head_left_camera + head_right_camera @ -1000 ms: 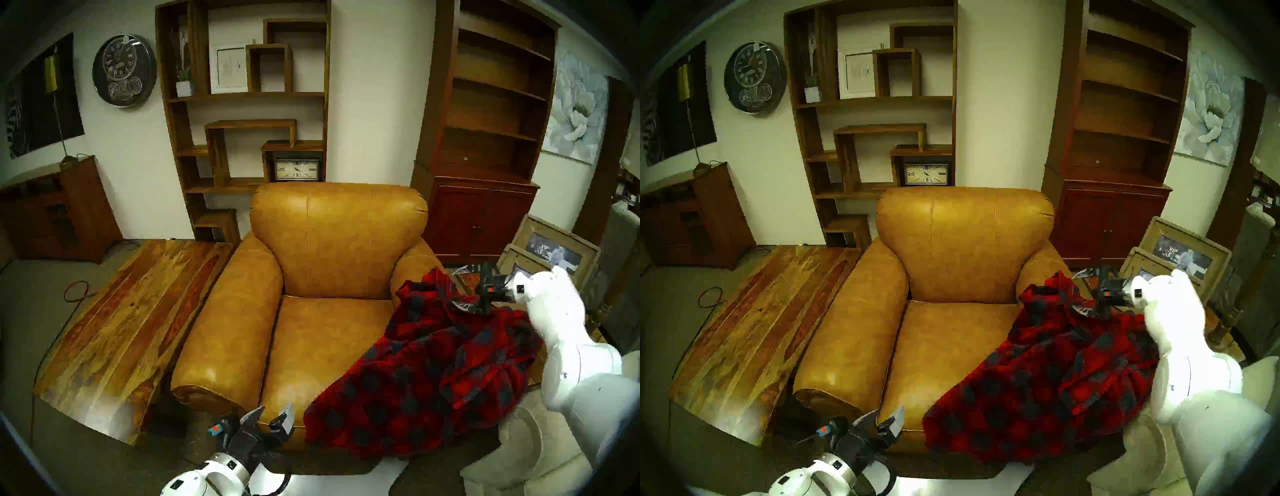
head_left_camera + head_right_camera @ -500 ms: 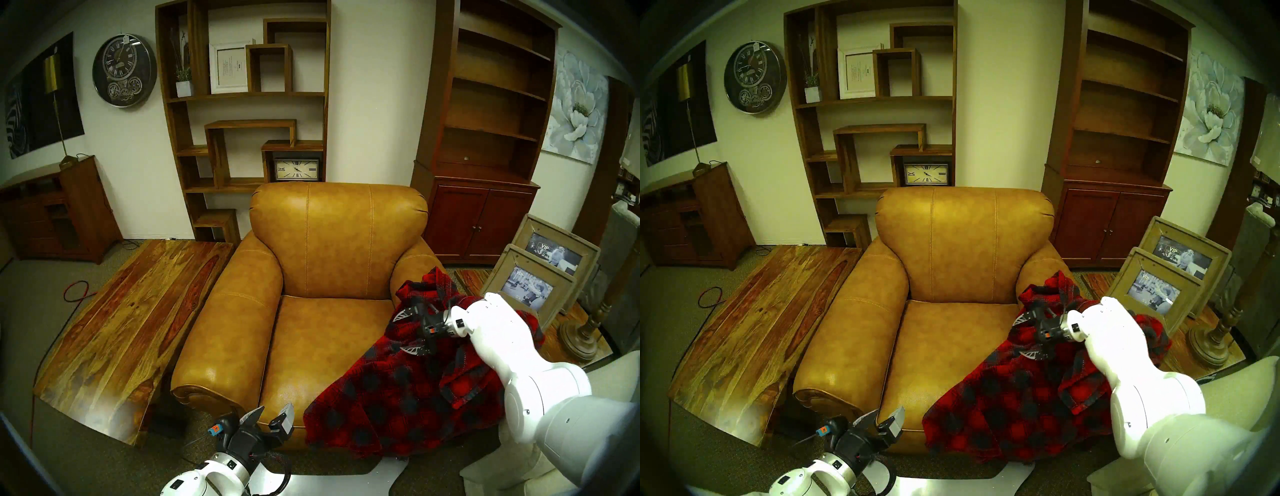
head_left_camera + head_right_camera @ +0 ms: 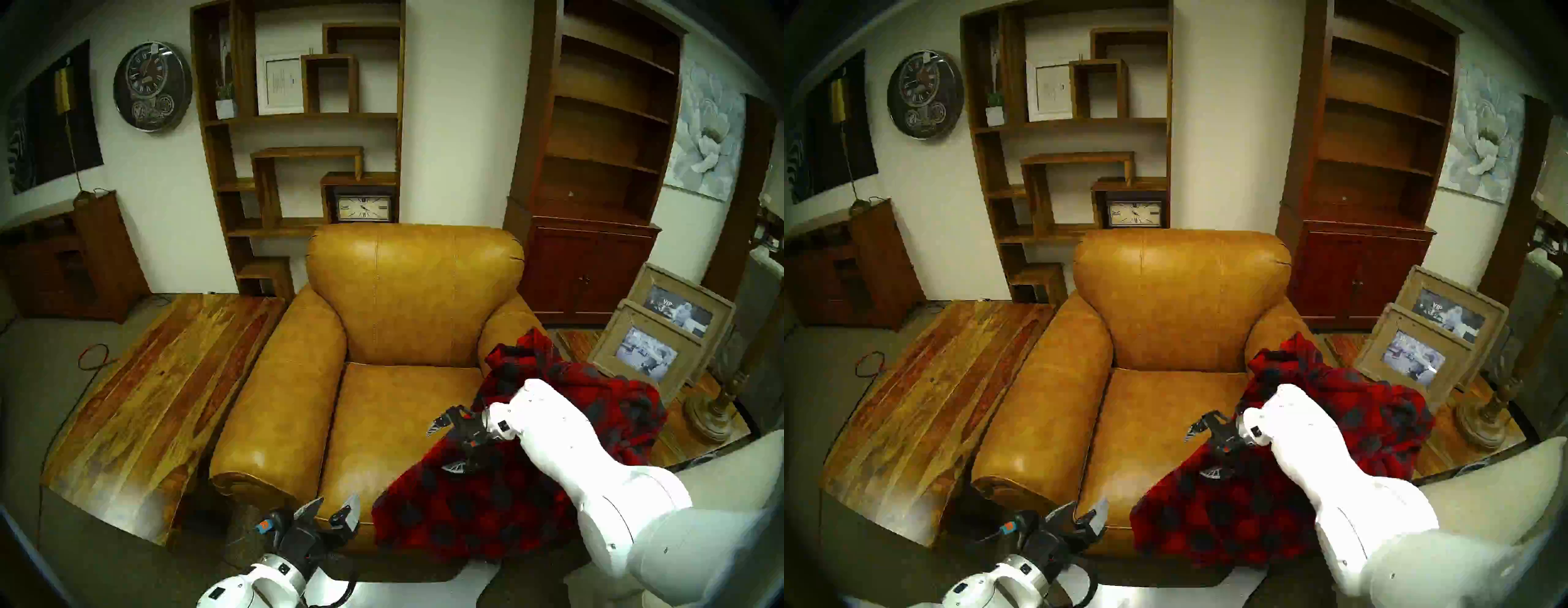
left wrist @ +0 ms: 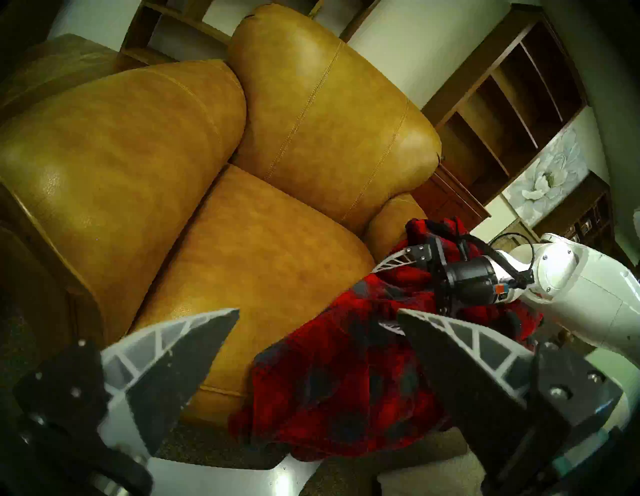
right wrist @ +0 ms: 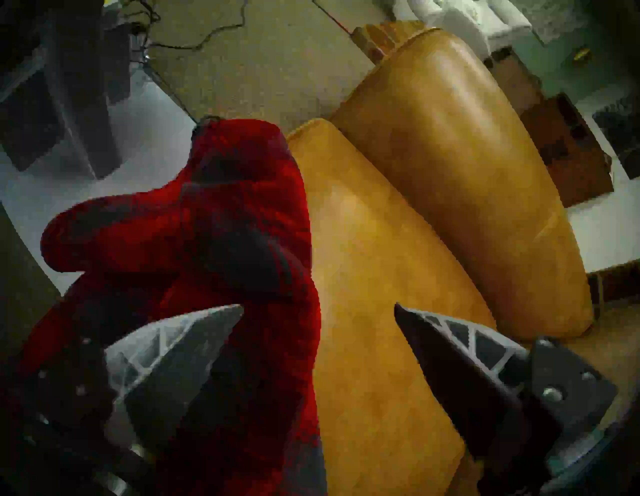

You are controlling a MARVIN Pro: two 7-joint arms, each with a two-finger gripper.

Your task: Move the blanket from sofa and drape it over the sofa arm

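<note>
The left gripper sits nearest the camera, low in front of the seat cushion's front edge. Its two fingers are spread wide apart, with nothing between them and nothing touching them. In the left wrist view, the left gripper frames the front of the armchair and the near edge of the blanket.

The right gripper is over the seat's right side, at the blanket's inner edge. Its jaws are released and wide open. The upper finger projects over bare leather; the lower finger lies against the plaid fabric. No fabric is clamped between them. The right wrist view confirms this: the right gripper has one finger over the red fleece and the other over the tan cushion.

The blanket is a red and dark grey buffalo plaid fleece throw. It lies bunched and folded over the right sofa arm, covering most of the arm. One corner spills diagonally across the right part of the seat and hangs over the front edge of the armchair. The far end of the arm, by the backrest, remains exposed.

Behind the armchair stands a wooden shelf unit holding a rectangular clock.
</note>
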